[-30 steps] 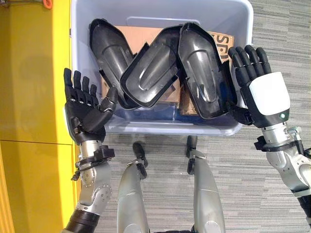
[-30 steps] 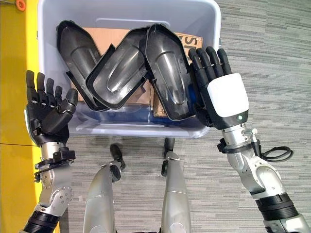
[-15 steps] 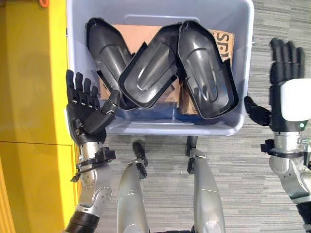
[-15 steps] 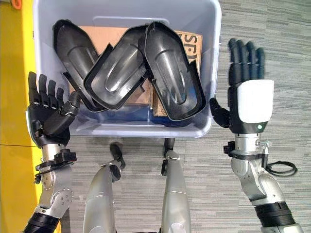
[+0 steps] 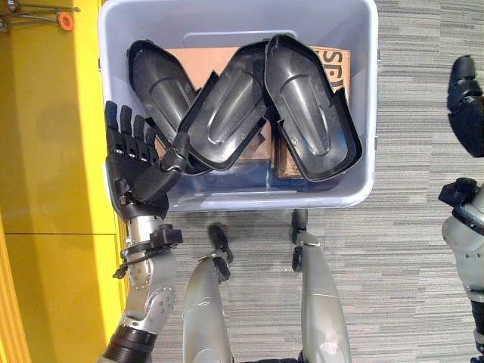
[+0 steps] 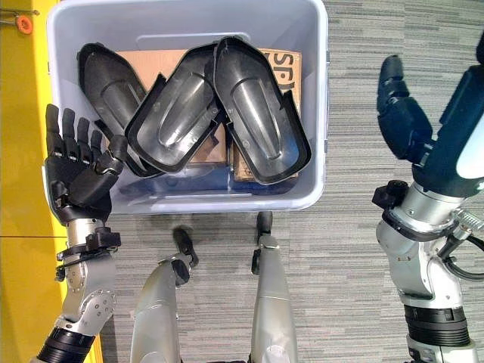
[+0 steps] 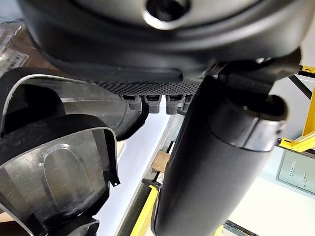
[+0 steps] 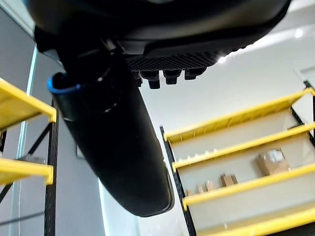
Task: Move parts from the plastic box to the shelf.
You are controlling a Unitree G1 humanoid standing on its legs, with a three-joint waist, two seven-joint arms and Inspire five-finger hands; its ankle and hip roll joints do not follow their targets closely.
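Black parts (image 5: pixel 249 113) fill the plastic box (image 5: pixel 363 91) — left hand (image 5: pixel 136 170) open-fingered beside it.

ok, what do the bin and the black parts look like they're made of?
Bin: looks like moulded plastic, pale blue-grey, faintly translucent, with a smooth rolled rim.
Black parts: probably rigid moulded plastic shells, semi-gloss; highlights run along their raised ribs. Painted metal can't be excluded.
Underneath: brown cardboard, matte.
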